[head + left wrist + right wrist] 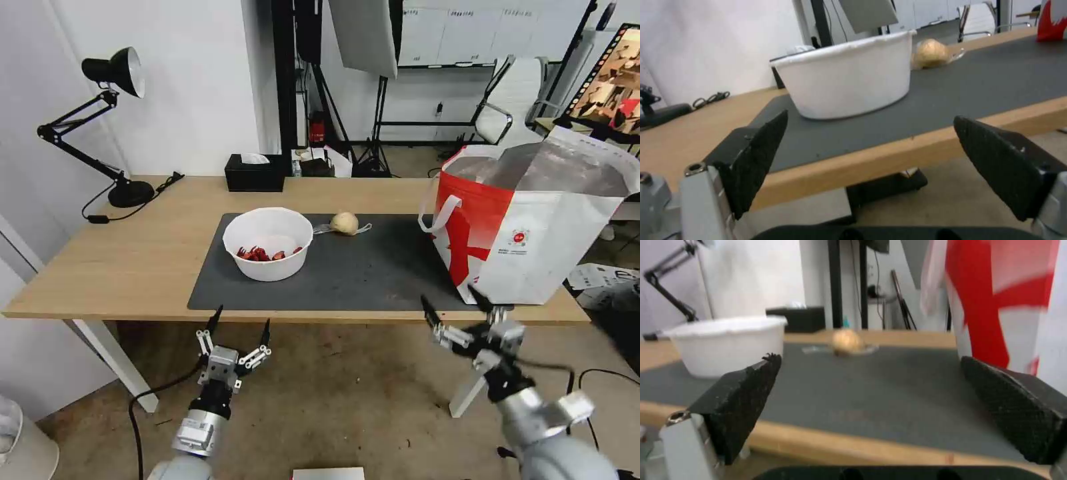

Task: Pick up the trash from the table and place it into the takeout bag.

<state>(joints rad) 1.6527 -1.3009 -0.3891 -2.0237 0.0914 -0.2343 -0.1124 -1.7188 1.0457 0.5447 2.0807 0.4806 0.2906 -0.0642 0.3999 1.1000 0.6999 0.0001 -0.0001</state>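
My job has not really begun. The white round bowl with red food scraps [268, 252] sits on the big dark grey mat [360, 273] of the long light-wood table [133, 257], and the beige round lump [345, 223] lies just to the right of it on a bit of clear plastic. Both must go into the large white-and-red takeout bag with silver lining [533, 227], which stands open at the right end of the table.

My left gripper [240, 322] hangs by the table's front edge, near the bowl, fingers wide apart and holding nothing. My right gripper [455, 301] hangs by the front edge near the bag, fingers apart and empty too.

A black tissue box [255, 173] and a black desk lamp [110, 127] stand at the back. Behind are white walls, light stands and a white chair [517, 100].
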